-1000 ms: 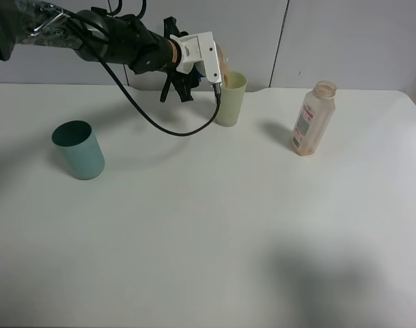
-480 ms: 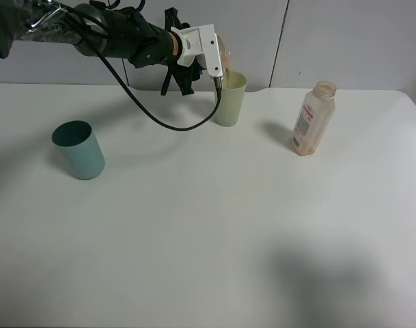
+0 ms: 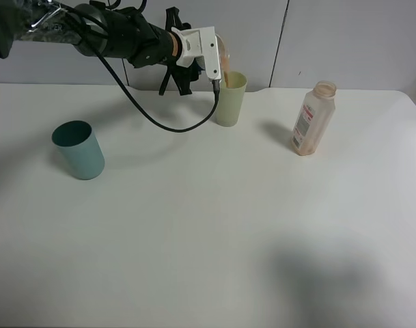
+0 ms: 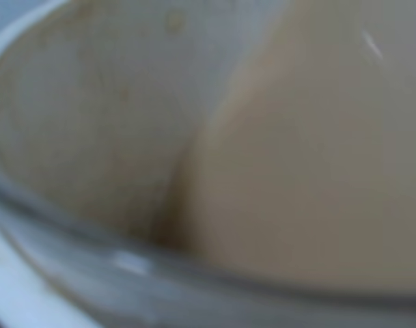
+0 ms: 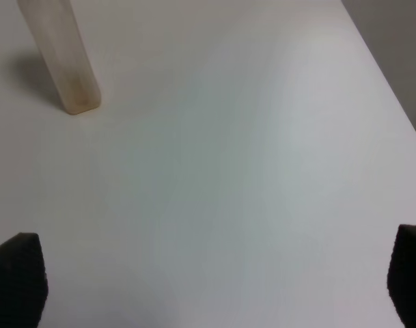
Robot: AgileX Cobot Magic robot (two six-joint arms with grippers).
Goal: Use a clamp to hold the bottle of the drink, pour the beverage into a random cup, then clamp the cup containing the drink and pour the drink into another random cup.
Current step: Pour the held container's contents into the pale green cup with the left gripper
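Note:
High at the back of the table, my left gripper [image 3: 216,57], the black clamp, is shut on the cup [image 3: 223,48] and holds it tipped over the tall pale yellow-green tumbler [image 3: 229,102]. A thin tan stream of drink [image 3: 227,68] falls from the cup's clear rim into the tumbler. The left wrist view is filled by the blurred inside of the cup [image 4: 91,123], with the tan drink [image 4: 310,171] pooled against its rim. The bottle [image 3: 312,119] stands alone to the right, and its lower part [image 5: 61,58] shows beyond my open right gripper [image 5: 211,287].
A dark teal cup [image 3: 78,150] stands at the left of the white table [image 3: 208,239]. A black cable hangs in a loop from the left arm down in front of the tumbler. The table's right edge runs close to the right gripper.
The left gripper has risen slightly and tipped the cup further over the tumbler, and the drink now runs out in a stream. Bottle and teal cup have not moved.

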